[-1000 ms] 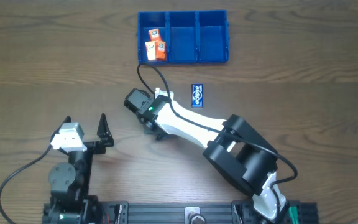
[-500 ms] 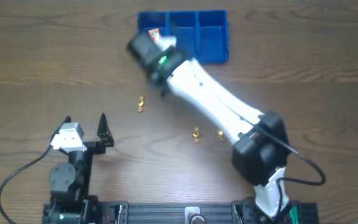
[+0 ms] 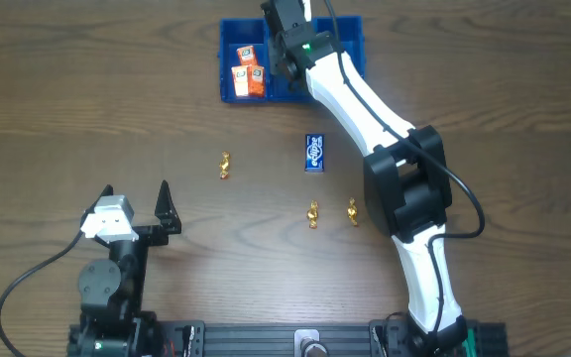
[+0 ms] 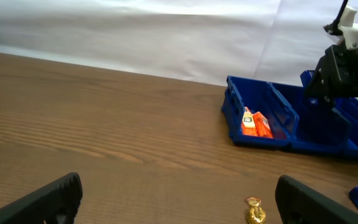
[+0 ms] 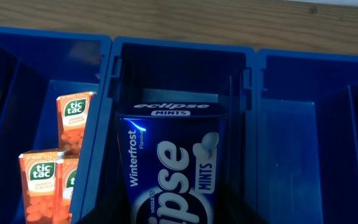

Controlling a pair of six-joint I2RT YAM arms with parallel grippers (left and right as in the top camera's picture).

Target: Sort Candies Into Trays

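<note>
My right gripper [image 3: 287, 42] hangs over the blue three-bay tray [image 3: 340, 95], shut on a blue mint box [image 5: 173, 168]. The box stands upright above the middle bay. The left bay holds orange candy boxes [image 3: 247, 77], which the right wrist view shows beside the held box [image 5: 73, 115]. A second blue mint box [image 3: 313, 153] lies on the table below the tray. Three gold-wrapped candies rest on the wood: one at the left [image 3: 225, 165] and a pair [image 3: 312, 214] [image 3: 352, 211] nearer the arms. My left gripper [image 3: 137, 194] stands open near the front left, holding nothing.
The wooden table is bare around the left arm. In the left wrist view the tray [image 4: 260, 140] stands far ahead with the right gripper [image 4: 344, 68] above it, and one gold candy [image 4: 254, 211] lies close between my fingers. The right bay of the tray is empty.
The right arm swung from the table's middle up to the tray, carrying the mint box. The gold candies it had covered now show. The left arm has not moved.
</note>
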